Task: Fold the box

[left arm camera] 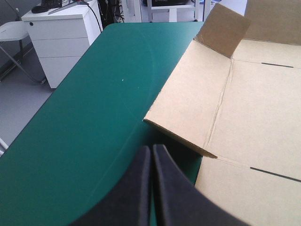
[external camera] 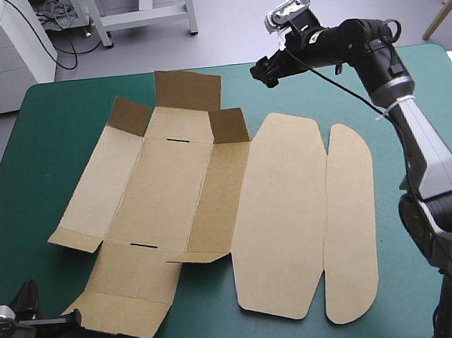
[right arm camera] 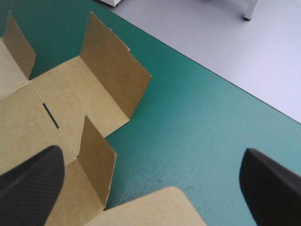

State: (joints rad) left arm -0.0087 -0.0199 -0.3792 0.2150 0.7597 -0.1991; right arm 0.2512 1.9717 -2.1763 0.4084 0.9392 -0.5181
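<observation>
My left gripper (left arm camera: 151,148) sat pressed shut at the near left corner of the table (external camera: 65,119), just beside the box (external camera: 173,189), which lay mostly flat mid-table. My right gripper (right arm camera: 151,155) hung spread near the far edge, right of the raised flaps (right arm camera: 115,70); I judged it should meet one flap squarely; my left arm was largely cut off.

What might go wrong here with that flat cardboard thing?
The right end effector is open near the box's upright far flaps; coming down, it might crush one. The left end effector, shut, sits beside the left panel and might push the sheet along instead of lifting it.
</observation>
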